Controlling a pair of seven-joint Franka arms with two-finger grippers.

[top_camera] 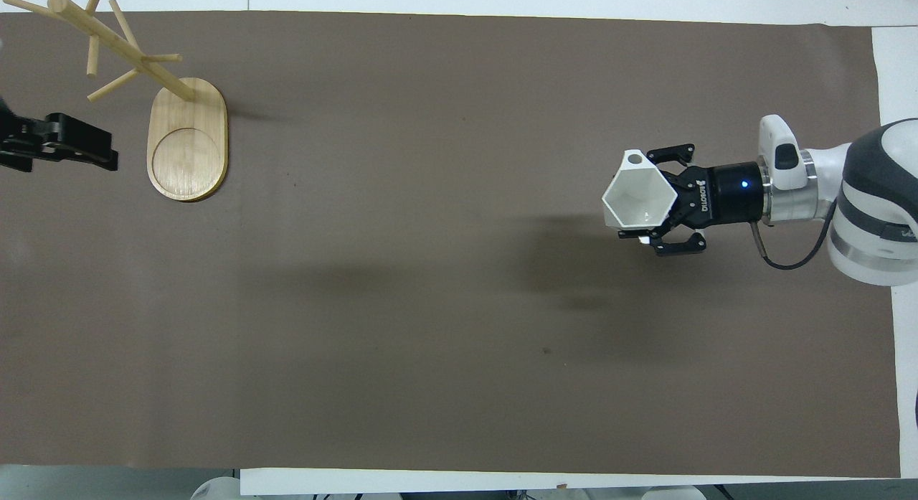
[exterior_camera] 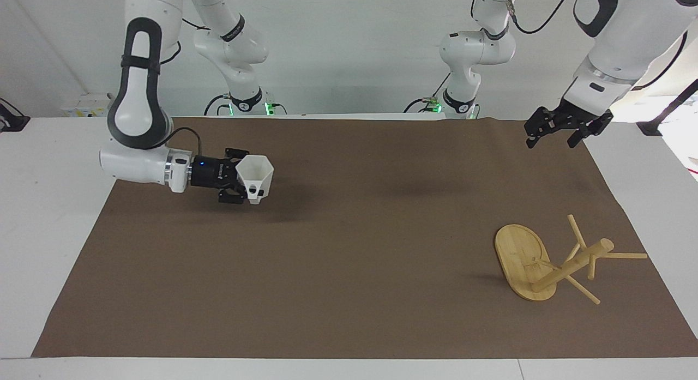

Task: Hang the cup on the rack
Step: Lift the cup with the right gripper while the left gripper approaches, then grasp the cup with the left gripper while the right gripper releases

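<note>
The white faceted cup (exterior_camera: pixel 257 174) hangs in the air over the mat at the right arm's end of the table, mouth up, its handle (top_camera: pixel 634 158) pointing away from the robots. My right gripper (exterior_camera: pixel 244 185) is shut on the cup (top_camera: pixel 637 199), reaching in level from the side. The bamboo rack (exterior_camera: pixel 567 263) stands on its oval base (top_camera: pixel 188 138) at the left arm's end, with nothing on its pegs. My left gripper (exterior_camera: pixel 551 140) is open with nothing in it. It hovers over the mat's edge nearer the robots than the rack, beside the base in the overhead view (top_camera: pixel 72 150).
A brown mat (exterior_camera: pixel 349 260) covers most of the white table. Both arm bases stand at the table's edge with green lights showing. Nothing else lies on the mat between the cup and the rack.
</note>
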